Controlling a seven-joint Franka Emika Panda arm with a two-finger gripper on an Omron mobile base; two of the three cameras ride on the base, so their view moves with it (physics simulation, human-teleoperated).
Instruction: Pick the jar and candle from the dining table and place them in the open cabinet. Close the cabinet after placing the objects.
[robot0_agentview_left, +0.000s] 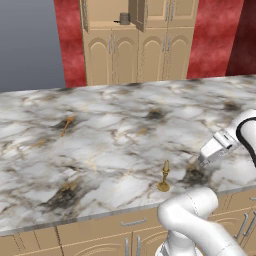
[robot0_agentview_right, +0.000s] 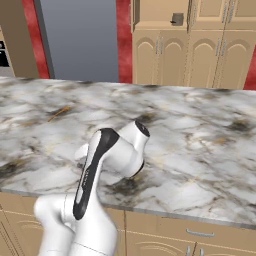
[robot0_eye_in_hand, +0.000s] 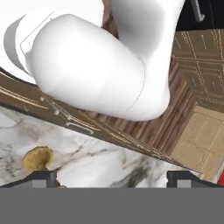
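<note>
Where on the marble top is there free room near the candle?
The dining table is bare from the candle back to the far edge and left toward the orange-gold stick. It is tight right of the candle, where the open end effector hangs.

A rendered kitchen: marble dining table (robot0_agentview_left: 115, 145) over wooden drawers, tall tan cabinet (robot0_agentview_left: 137, 50) behind

A brass-gold candle (robot0_agentview_left: 164, 178) holder gleams on the polished, brown-veined marble of the dining table (robot0_agentview_left: 110, 135), whose matt tan wooden drawers match the smooth wooden cabinet (robot0_agentview_left: 137, 42) behind the table.
</note>
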